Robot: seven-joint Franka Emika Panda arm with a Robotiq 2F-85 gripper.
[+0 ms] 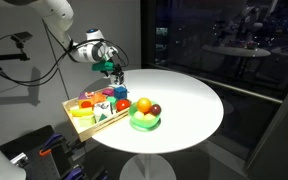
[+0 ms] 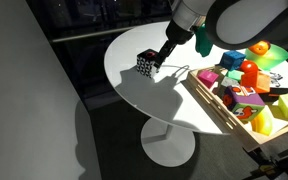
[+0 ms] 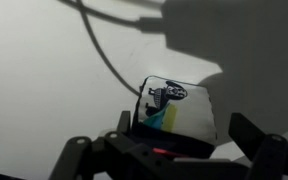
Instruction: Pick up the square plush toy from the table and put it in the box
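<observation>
Resting on the table [image 2: 124,48] near its rim, the square plush toy [image 2: 145,64] was seen apart from the box [image 2: 199,95], which was filled w/ coloured toys [image 2: 239,85]. The gripper [image 2: 161,60] was held right at the plush. In the wrist view its fingers [image 3: 76,150] were spread wide, one on either side of the toy, w/ no contact made out. A thin shadow [image 3: 104,55] was cast across the tabletop nearby.

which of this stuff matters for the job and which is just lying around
For the job:
plush toy
box
table
gripper

Lying about:
green bowl of fruit
coloured toys in the box
</observation>
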